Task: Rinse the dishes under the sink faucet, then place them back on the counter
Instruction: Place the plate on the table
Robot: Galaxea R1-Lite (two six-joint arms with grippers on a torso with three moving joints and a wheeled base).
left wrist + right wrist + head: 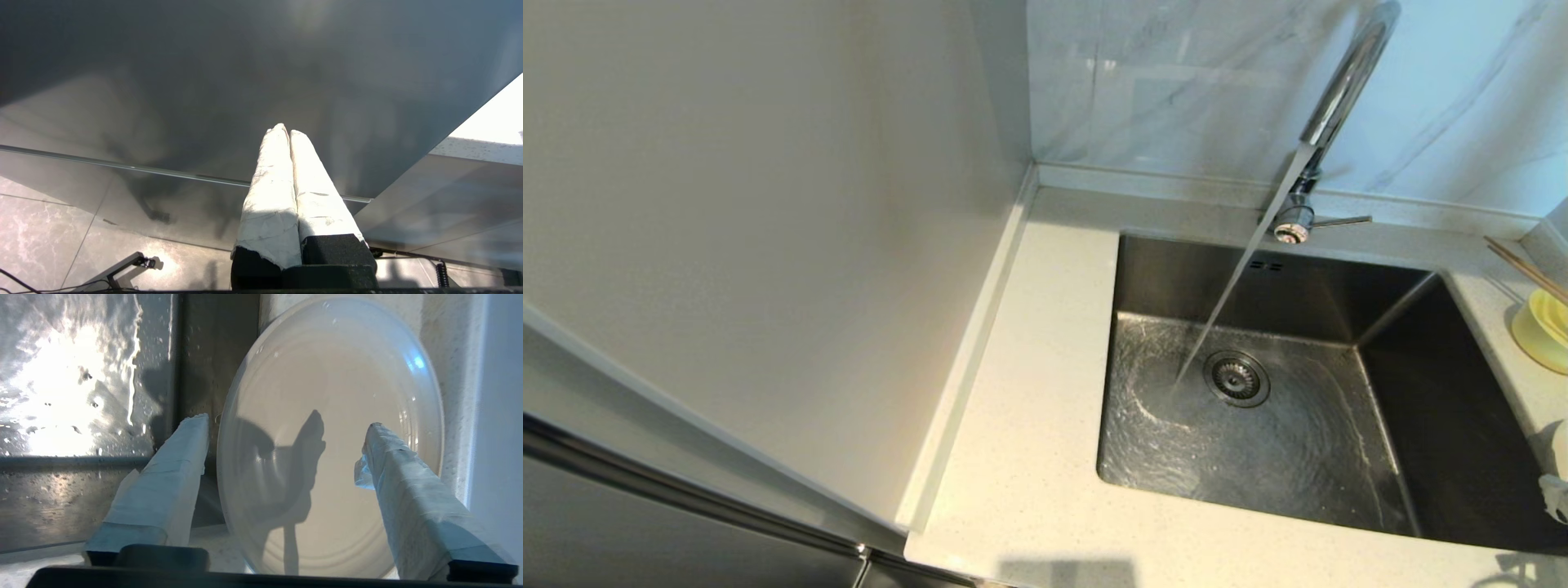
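Note:
The chrome faucet [1343, 90] is running, and its water stream [1233, 286] lands in the steel basin [1258, 457] beside the drain strainer [1236, 378]. The cream plate [347, 375] rests on the speckled counter [433, 326] right at the basin's edge; the head view does not show it. My right gripper [288, 422] is open over the plate, one finger outside its rim on the basin side, the other over its face. The pale-yellow bowl [1543, 331] and the chopsticks [1523, 268] sit on the counter at the far right. My left gripper [286, 130] is shut and empty.
A tall beige panel [768, 245] walls off the left side of the counter [1029, 392]. The veined marble wall [1176, 82] rises behind the faucet. The left arm is held up beside a dark cabinet front [204, 81], above a tiled floor [41, 228].

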